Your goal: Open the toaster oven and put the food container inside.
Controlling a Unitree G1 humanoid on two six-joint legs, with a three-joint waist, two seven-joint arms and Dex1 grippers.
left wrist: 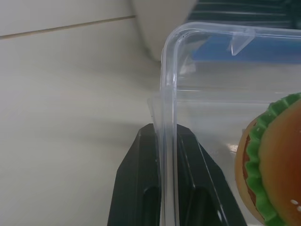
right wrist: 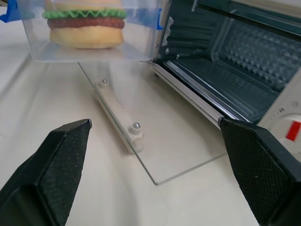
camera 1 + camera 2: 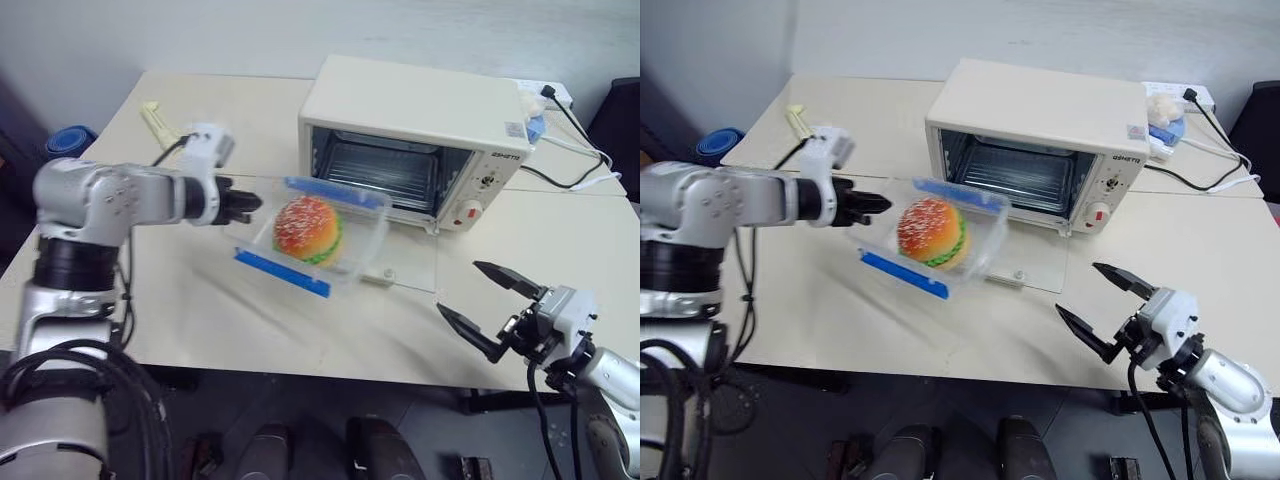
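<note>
Your left gripper [image 3: 243, 203] is pinched tight on the thin clear wall of the food container [image 3: 318, 233]. In the left wrist view you can see the two black fingers [image 1: 136, 188] squeezing that wall from both sides, near a corner. The box hangs in the air, about level, with the toy burger [image 3: 308, 229] sitting flat inside it. One blue clip [image 3: 282, 272] points down at about 7 o'clock from the burger, and the other sits up at about 1 o'clock.

This box looks light and thin. The plastic is smooth, so it could slip or swing in such a small pinch. The wall may bend a little too. A grip lower on the wall, close to a corner where the box is stiffer, looks safer to me. Move it slowly so the burger does not roll around.

From the box, the toaster oven [image 3: 410, 105] is at about 2 o'clock, very close. Its glass door [image 2: 155, 141] is already flat down on the table [image 3: 180, 300], and the wire rack [image 2: 221, 80] inside is bare.

Your right gripper [image 3: 492, 301] is spread wide and holds nothing. It hangs well off at about 4 o'clock from the door, near the table edge.
</note>
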